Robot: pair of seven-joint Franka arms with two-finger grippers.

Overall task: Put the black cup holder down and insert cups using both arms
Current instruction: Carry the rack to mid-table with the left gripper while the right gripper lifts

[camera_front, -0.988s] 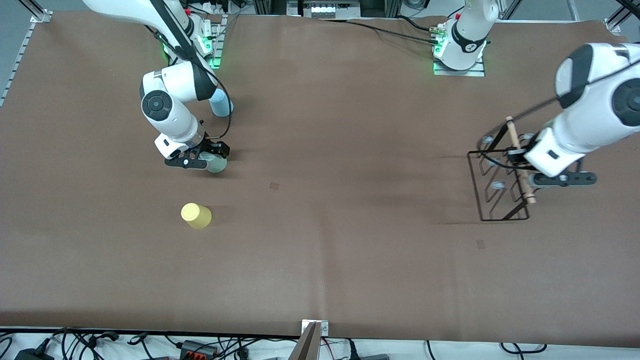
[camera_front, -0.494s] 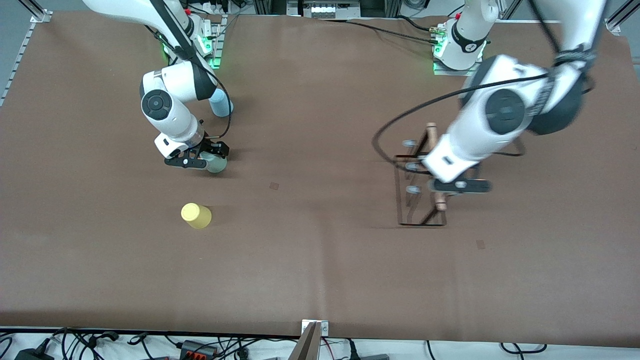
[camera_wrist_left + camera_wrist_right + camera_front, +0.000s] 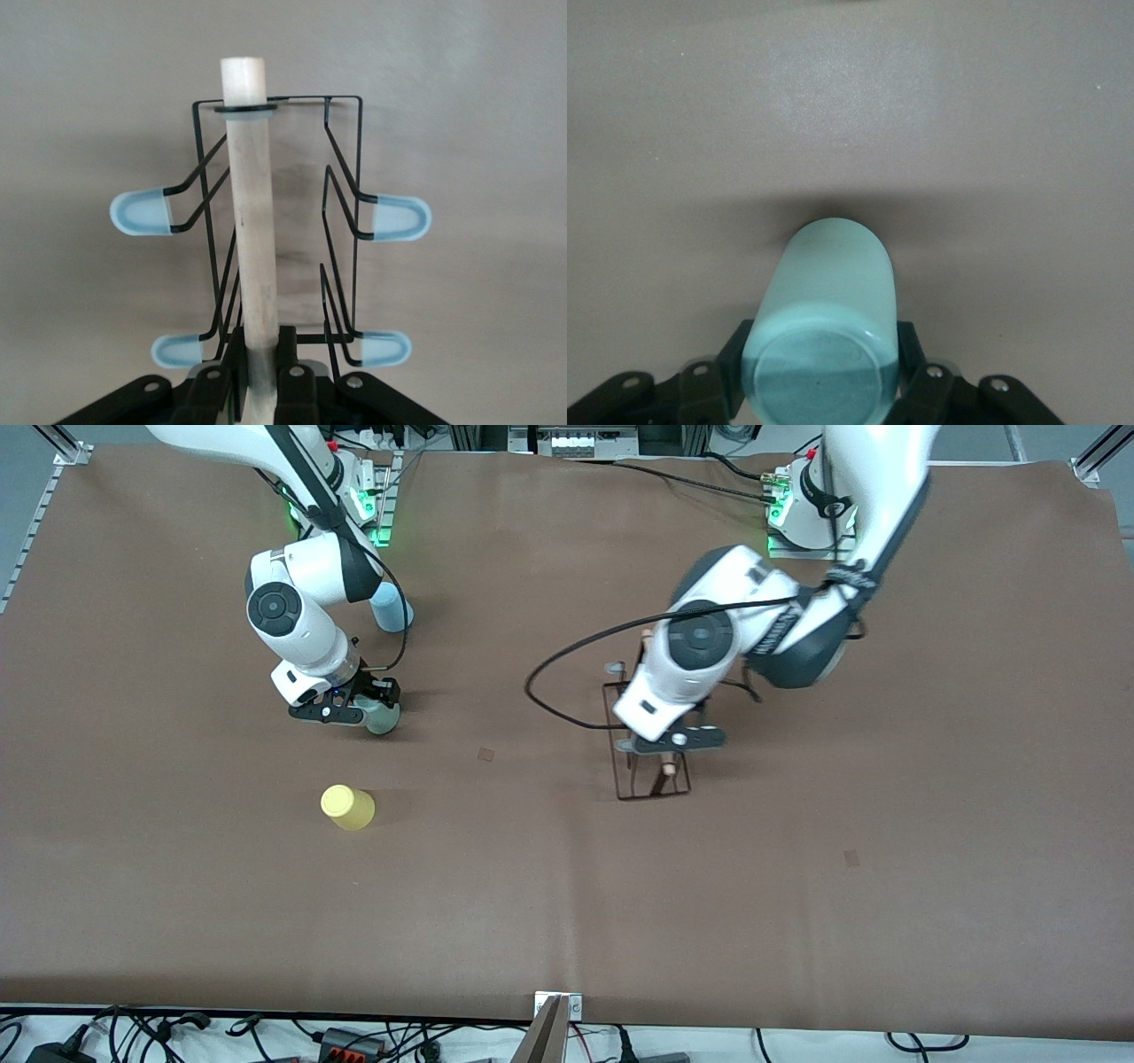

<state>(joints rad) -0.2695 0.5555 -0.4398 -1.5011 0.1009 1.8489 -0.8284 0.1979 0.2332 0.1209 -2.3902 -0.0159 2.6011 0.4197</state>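
Observation:
My left gripper (image 3: 671,740) is shut on the light wooden handle (image 3: 252,221) of the black cup holder (image 3: 654,794) and holds it over the middle of the table. The left wrist view shows its fingers (image 3: 297,376) clamped on the rod, with the wire frame (image 3: 341,177) and pale pegs (image 3: 142,212) around it. My right gripper (image 3: 354,714) is shut on the pale green cup (image 3: 384,717), which is upside down and low at the table. It also shows in the right wrist view (image 3: 830,301). The yellow cup (image 3: 347,807) and the light blue cup (image 3: 390,609) stand on the table.
The brown table mat (image 3: 567,886) stretches wide between the arms and toward the front camera. The arm bases (image 3: 811,514) stand along the table's edge farthest from the front camera. Cables lie off the mat's nearest edge.
My left arm has carried the cup holder from the left arm's end of the table to over the middle. My right gripper has stayed on the green cup, barely shifting.

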